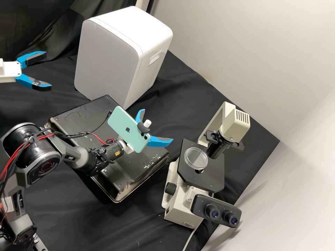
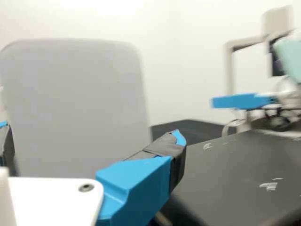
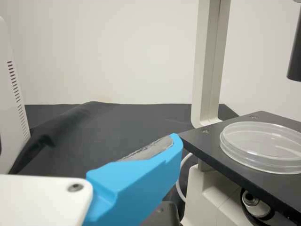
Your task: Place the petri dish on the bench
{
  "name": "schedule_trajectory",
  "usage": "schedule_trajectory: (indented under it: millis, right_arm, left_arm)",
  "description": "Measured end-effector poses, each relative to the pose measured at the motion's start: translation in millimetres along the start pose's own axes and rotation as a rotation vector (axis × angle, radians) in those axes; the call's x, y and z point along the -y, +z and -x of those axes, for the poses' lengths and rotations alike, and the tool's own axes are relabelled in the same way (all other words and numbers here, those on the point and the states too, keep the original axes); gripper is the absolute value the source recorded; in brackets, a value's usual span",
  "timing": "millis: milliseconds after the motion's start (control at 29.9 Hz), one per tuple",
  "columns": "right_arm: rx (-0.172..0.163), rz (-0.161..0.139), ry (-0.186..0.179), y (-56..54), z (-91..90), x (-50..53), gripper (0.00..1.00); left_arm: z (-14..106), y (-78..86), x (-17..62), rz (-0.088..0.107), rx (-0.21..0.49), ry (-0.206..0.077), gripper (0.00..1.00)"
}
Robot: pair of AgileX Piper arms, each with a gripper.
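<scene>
step: reach, dish not yet grasped | petri dish point(image 1: 196, 158): flat on microscope stage point(image 1: 213, 176), 4 o'clock of right gripper point(image 1: 156, 126) | right fingers: spread, empty | left gripper point(image 1: 46, 69): well apart at 10 o'clock, fingers apart, empty | next, likely: straddle rim, close gently, lift level

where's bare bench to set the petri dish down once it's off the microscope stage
Bare bench lies between the white box and the microscope, and at the near edge, between the black tray and the microscope base. Crowded: the stage around the petri dish, with the open right pincer close beside.
</scene>
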Motion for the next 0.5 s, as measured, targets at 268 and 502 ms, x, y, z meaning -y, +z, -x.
schedule_trajectory:
  millis: [268,502]
  right_arm:
    - [0.000,0.000,0.000,0.0,0.0,0.0,1.00]
    - [0.000,0.000,0.000,0.0,0.0,0.0,1.00]
  left_arm:
    - [4.7,12.7,-8.2,-0.040,0.102,0.046,1.00]
    - [6.4,19.7,-9.4,-0.051,0.155,0.052,1.00]
